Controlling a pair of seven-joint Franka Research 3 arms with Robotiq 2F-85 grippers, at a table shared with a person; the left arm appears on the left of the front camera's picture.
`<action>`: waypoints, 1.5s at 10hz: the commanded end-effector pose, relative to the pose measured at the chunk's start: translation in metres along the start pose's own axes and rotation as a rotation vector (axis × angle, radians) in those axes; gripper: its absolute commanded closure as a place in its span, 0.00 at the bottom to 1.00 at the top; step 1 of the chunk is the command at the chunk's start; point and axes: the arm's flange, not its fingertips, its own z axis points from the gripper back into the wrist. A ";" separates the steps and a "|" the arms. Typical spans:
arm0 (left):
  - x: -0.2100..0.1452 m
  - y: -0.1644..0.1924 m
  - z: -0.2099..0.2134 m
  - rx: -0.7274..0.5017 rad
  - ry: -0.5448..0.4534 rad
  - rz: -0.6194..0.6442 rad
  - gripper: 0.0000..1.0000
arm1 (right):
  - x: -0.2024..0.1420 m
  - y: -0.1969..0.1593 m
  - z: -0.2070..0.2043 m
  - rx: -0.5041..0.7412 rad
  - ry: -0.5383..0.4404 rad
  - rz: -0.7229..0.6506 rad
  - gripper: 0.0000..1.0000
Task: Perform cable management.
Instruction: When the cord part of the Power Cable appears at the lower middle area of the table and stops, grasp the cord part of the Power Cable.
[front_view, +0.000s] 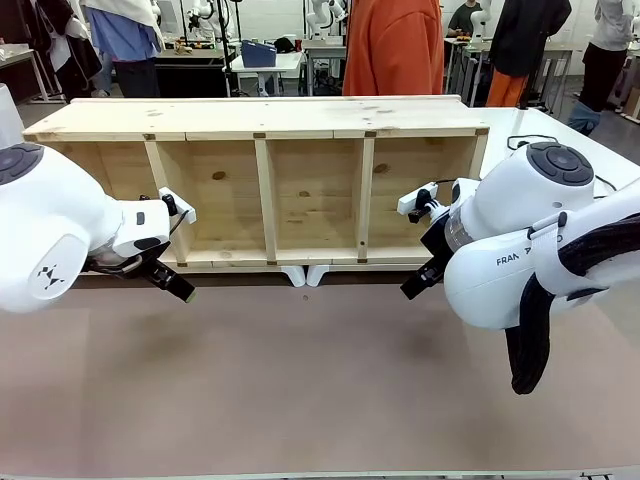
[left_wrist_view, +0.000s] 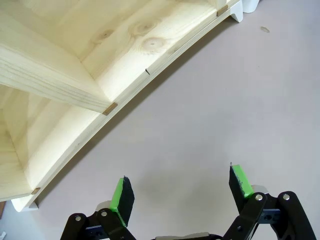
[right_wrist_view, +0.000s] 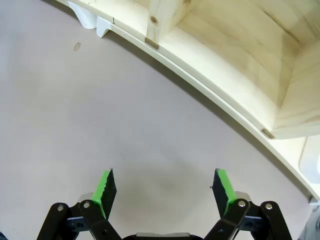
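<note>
Past the right end of the wooden shelf (front_view: 265, 120), at about two o'clock from the middle of the counter (front_view: 300, 390), a thin black loop that I take for the cable (front_view: 520, 138) lies on the white surface behind the right arm (front_view: 510, 240). The left fingers (left_wrist_view: 122, 197) and right fingers (right_wrist_view: 223, 189) stand spread and empty, low over bare counter by the shelf's front edge, well apart from the cord. In reaching round the shelf end, an arm could knock the shelf or snag its own thick hose (front_view: 530, 340). The front view gives the cord's place. The wrist views give the spread green pads plainly.
</note>
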 end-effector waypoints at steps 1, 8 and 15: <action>-0.002 0.001 0.009 0.016 0.005 0.014 0.00 | 0.003 0.000 0.008 -0.012 -0.004 -0.003 0.00; -0.038 0.004 0.121 0.162 -0.081 0.026 0.00 | -0.006 -0.004 0.144 -0.167 -0.075 -0.083 0.00; -0.125 0.005 0.208 0.274 -0.162 0.165 0.00 | -0.062 0.015 0.244 -0.307 -0.198 -0.214 0.00</action>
